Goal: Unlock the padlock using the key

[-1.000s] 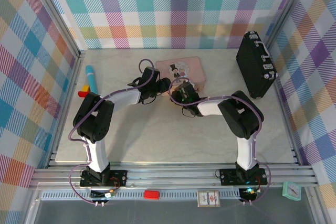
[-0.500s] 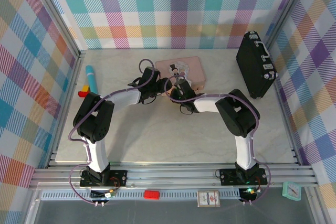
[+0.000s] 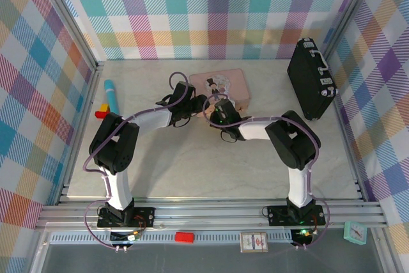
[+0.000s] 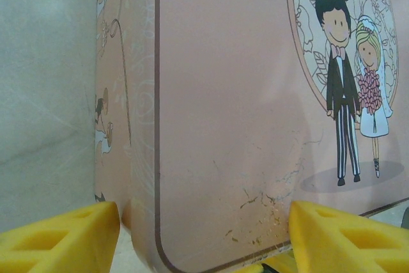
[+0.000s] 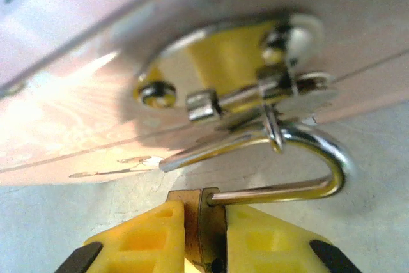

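A pink tin (image 3: 233, 81) with a cartoon couple on its lid lies at the back of the table. My left gripper (image 4: 204, 212) is closed across the tin's (image 4: 223, 94) near corner, one yellow pad on each side. On the tin's front wall sits a silver clasp (image 5: 243, 75). The padlock's shackle (image 5: 319, 180) hooks through the clasp, and one shackle end is free of the body. My right gripper (image 5: 204, 212) is closing on the small brass padlock (image 5: 203, 222). In the top view both grippers, left (image 3: 200, 102) and right (image 3: 220, 103), meet at the tin's front-left corner. The key is hidden.
A black case (image 3: 311, 78) stands upright at the back right. A teal cylinder (image 3: 110, 91) and a red-and-yellow block (image 3: 101, 113) lie by the left wall. Checked walls close in the table on three sides.
My right gripper has stayed at the tin's front and is closing on the padlock. The left arm has stayed still on the tin.
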### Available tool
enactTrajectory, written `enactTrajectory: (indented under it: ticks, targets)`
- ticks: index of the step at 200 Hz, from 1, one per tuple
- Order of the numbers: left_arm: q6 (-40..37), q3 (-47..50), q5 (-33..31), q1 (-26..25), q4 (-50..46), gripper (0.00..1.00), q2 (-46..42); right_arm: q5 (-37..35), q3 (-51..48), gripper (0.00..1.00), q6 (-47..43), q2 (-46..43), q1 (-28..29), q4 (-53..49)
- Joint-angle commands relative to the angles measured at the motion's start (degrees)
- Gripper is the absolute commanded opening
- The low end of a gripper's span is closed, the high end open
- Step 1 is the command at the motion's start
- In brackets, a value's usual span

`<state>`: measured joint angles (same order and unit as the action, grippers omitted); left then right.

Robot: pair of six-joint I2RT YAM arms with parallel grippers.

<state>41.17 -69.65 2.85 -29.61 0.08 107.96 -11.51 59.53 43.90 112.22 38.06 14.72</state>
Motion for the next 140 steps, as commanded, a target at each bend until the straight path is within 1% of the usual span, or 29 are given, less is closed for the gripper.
enactTrajectory:
  ticks: [1, 33, 72, 104, 121, 140]
  targets:
    - [0.5, 0.8, -2.3, -0.5, -3.5, 0.69, 0.1, 1.2, -2.7, 0.17, 0.7, 0.9, 0.4, -6.3]
    - [0.5, 1.1, -2.3, -0.5, -3.4, 0.69, -0.2, 1.4, -3.7, 0.15, 1.7, 0.0, 0.4, -5.9]
    - [0.4, 1.3, -2.8, -0.4, -3.6, 0.69, -0.4, 0.3, -5.9, 0.08, 1.5, -2.9, 0.1, -5.9]
    - [0.8, 1.7, -2.9, -0.4, -3.1, 0.69, -0.6, 1.8, -7.7, 0.05, 2.3, -3.7, -0.9, -4.7]
    - [0.8, 1.5, -2.8, -0.4, -3.3, 0.69, -0.6, 2.8, -9.9, 0.04, 3.5, -4.8, -2.2, -2.0]
    - [0.7, 1.4, -2.8, -0.4, -3.5, 0.69, -0.6, 6.8, -13.0, 0.03, 4.8, -5.9, -4.6, 4.4]
